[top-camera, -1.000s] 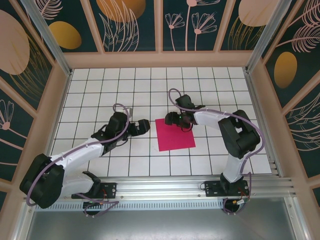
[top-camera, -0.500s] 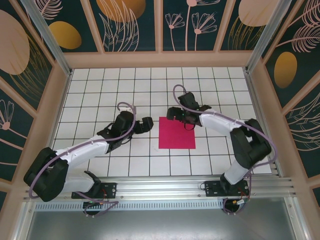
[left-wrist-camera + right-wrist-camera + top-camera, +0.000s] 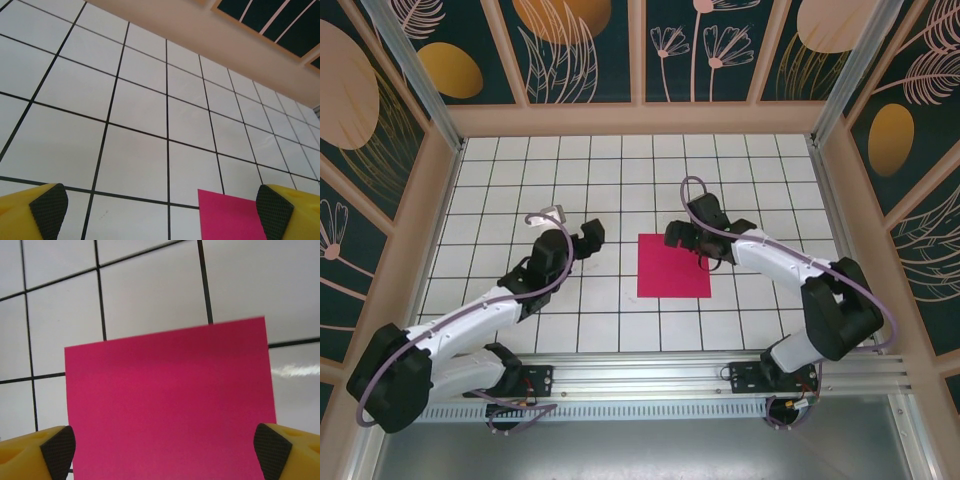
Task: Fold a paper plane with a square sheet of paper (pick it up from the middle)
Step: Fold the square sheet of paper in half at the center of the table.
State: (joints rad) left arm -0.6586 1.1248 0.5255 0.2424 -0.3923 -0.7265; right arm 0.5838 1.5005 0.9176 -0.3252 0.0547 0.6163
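Note:
The square sheet of paper (image 3: 673,268) lies flat and magenta-pink on the white grid table, its edges lined up with the tile lines. My right gripper (image 3: 688,243) hovers over the sheet's far edge, open. In the right wrist view the paper (image 3: 170,405) spreads between the two yellow fingers (image 3: 272,452), which stand wide apart. My left gripper (image 3: 590,239) is open too, about one tile left of the sheet. In the left wrist view a corner of the paper (image 3: 227,220) shows by the right fingertip (image 3: 274,212).
The white grid table (image 3: 520,200) is walled by a peach frame (image 3: 640,120) at the back and sides. An aluminium rail (image 3: 640,370) with both arm bases runs along the near edge.
The sheet has turned from slightly skewed to square with the grid. My left gripper has drawn back to the left, away from the paper. My right gripper has shifted a little to the right.

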